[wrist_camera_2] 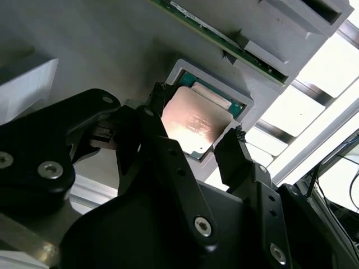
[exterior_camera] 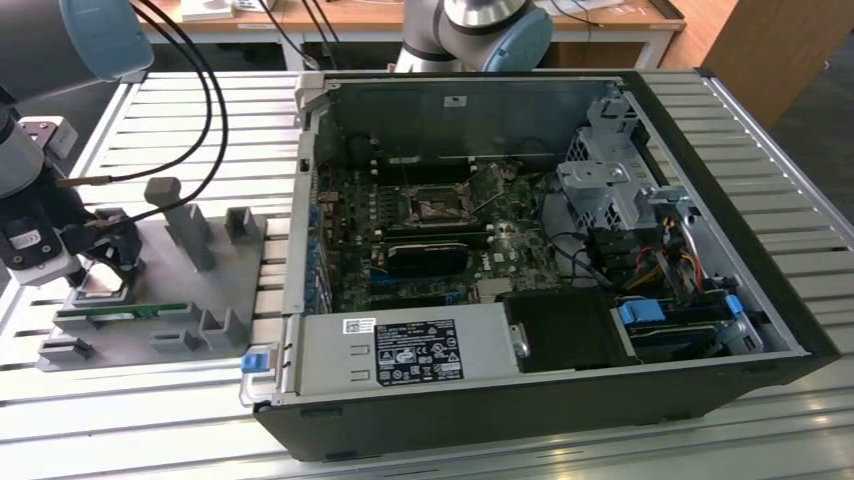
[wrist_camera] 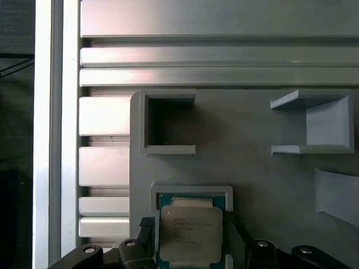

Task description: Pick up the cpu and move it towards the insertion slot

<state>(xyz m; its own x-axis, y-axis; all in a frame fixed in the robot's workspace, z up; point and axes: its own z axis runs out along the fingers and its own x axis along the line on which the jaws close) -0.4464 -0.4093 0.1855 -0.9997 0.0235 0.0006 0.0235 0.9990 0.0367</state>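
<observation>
Looking first at the slatted table (exterior_camera: 747, 120), we judge that only a small part of the task is done. On the table stands the open case (exterior_camera: 561, 400), and just beside it, on the exterior view's left, lies the gray tray (exterior_camera: 260, 270).

The gripper (wrist_camera_2: 197, 115) hangs low over the tray, well apart from the case. Its fingers (wrist_camera_2: 238, 147) are apart, one at each side of the cpu and very near to its edges. In the first wrist view a thin strip of the nest shows between one finger and the chip, so we think they do not clamp it yet, though we cannot be fully sure of this.

The slot (exterior_camera: 438, 206) sits on the board inside the case, a dark square with a metal frame, and nothing lies in it.

The cpu (wrist_camera: 190, 232) rests flat in its square nest on the tray, shiny side up, not yet lifted.

So the approach is made and the gripper is lined up around the chip. The grasp, the lift and the whole way across to the slot are not done. The cpu and the slot are well apart.
</observation>
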